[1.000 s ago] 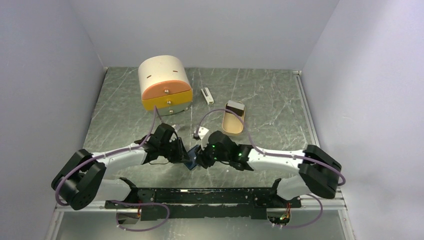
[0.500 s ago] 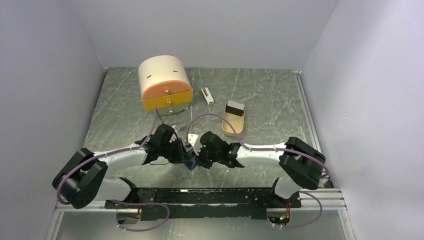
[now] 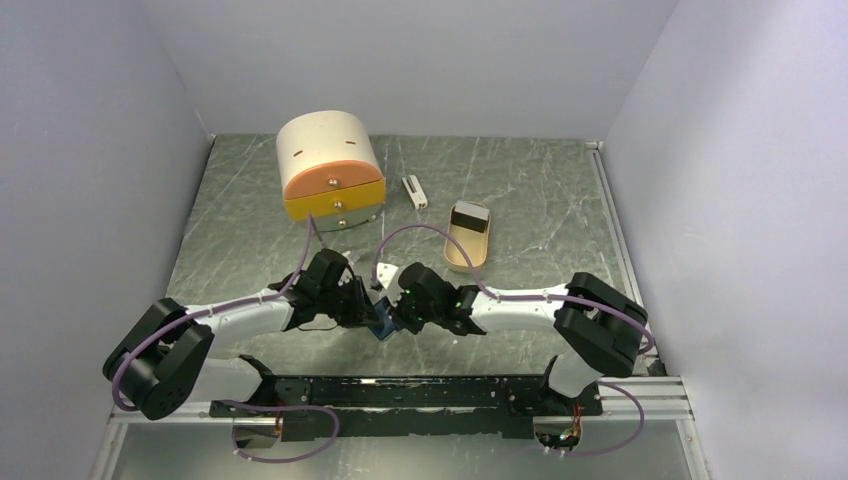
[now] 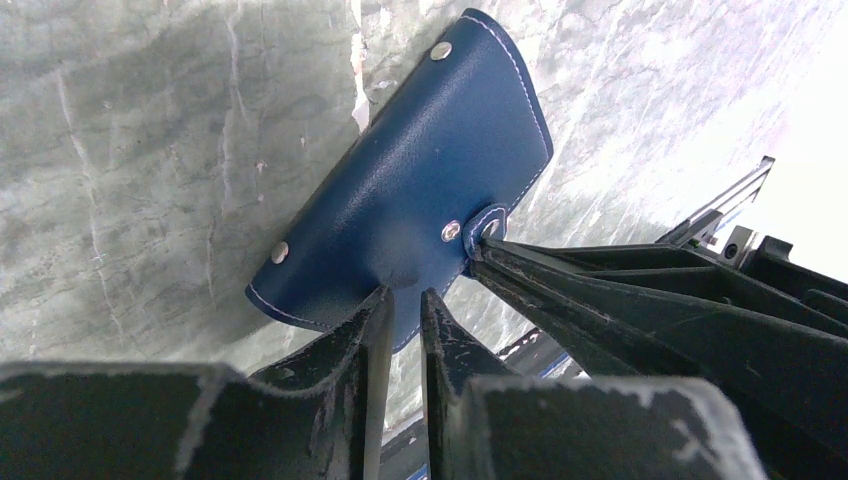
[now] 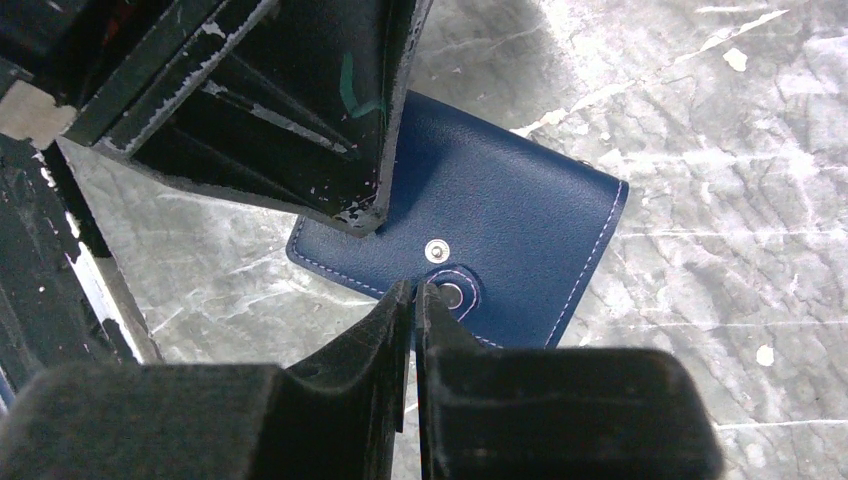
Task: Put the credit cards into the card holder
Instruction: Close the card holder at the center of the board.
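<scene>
Marble tabletop (image 3: 540,200), lower centre: closed wallet (image 4: 400,190). My left gripper (image 4: 400,310) holds it down from above, jaws narrow; right gripper (image 5: 413,300) nearly shut on the tab (image 5: 455,297). I reckon we're opening it; next I peel the tab free.

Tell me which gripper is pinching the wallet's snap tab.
The right gripper, closed on the tab; the left gripper holds the wallet down from above instead.
</scene>
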